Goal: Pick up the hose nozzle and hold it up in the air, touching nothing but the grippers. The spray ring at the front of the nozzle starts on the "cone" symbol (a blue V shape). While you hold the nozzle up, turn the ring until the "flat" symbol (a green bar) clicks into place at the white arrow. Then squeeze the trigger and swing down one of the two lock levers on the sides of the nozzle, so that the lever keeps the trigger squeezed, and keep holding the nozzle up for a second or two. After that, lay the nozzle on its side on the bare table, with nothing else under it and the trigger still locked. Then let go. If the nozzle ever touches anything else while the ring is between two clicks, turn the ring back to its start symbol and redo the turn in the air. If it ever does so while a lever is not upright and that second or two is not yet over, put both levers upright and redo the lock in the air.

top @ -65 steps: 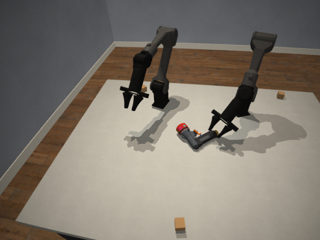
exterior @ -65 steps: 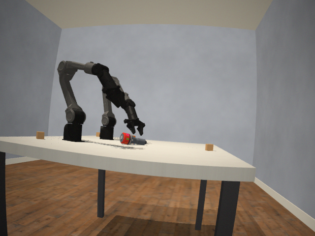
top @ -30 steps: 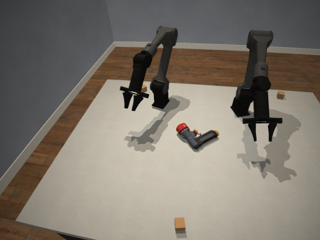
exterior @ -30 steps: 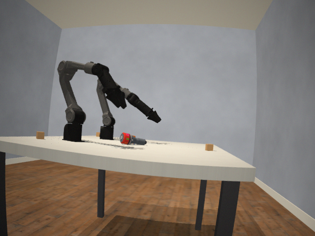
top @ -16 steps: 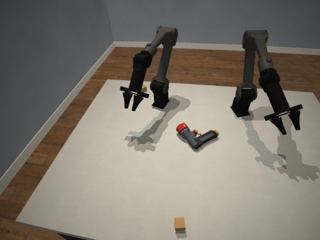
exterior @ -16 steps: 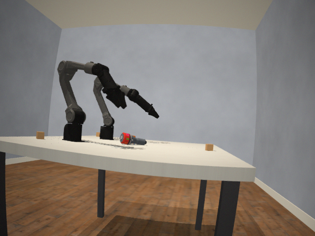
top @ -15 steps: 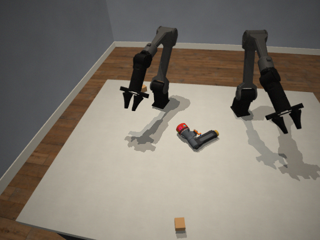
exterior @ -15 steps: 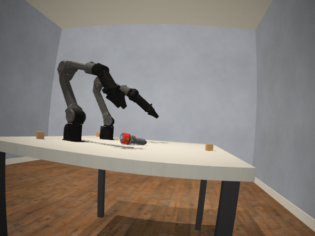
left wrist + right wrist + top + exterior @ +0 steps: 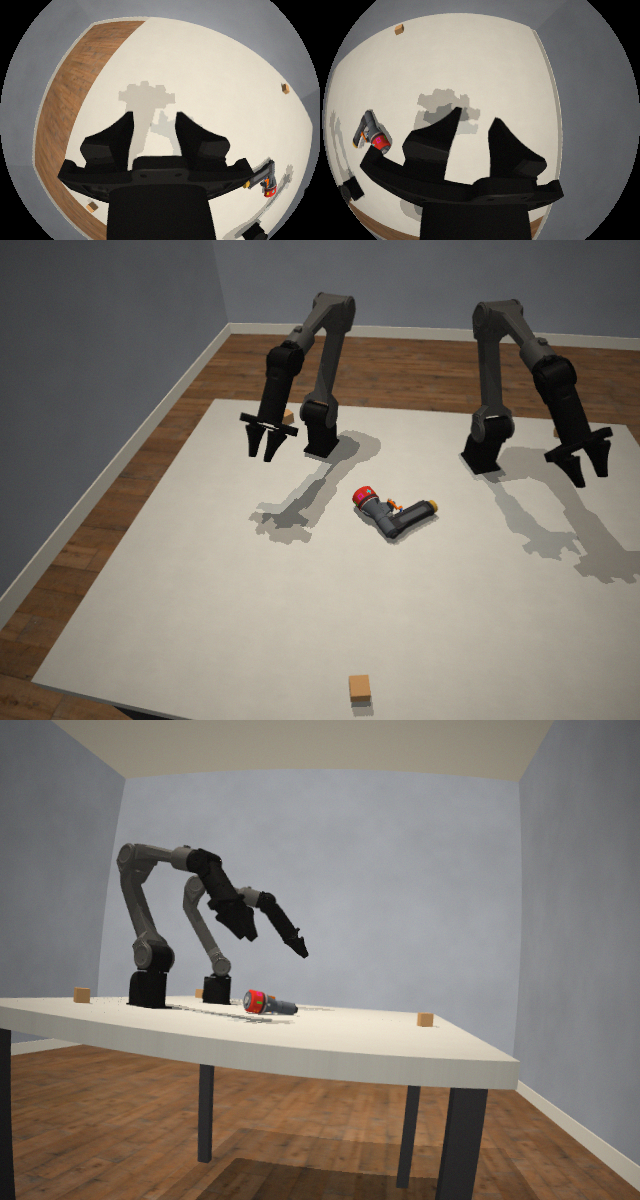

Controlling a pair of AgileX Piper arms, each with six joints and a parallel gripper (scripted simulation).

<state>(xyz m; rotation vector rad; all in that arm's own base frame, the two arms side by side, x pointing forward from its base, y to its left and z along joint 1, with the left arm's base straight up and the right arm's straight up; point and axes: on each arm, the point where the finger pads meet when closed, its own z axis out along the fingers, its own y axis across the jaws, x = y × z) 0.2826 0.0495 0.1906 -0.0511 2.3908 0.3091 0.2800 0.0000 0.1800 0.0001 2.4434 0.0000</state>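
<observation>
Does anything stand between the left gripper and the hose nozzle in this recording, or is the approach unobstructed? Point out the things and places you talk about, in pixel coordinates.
Nothing visible stands between the left gripper (image 9: 591, 481) (image 9: 306, 956) (image 9: 155, 112) and the hose nozzle (image 9: 382, 516) (image 9: 281, 1007) (image 9: 271, 171) (image 9: 369, 121). The wooden block (image 9: 359, 687) (image 9: 424, 1019) (image 9: 285, 88) (image 9: 399, 29) on the nozzle's far side from the arm bases is off that path.
</observation>
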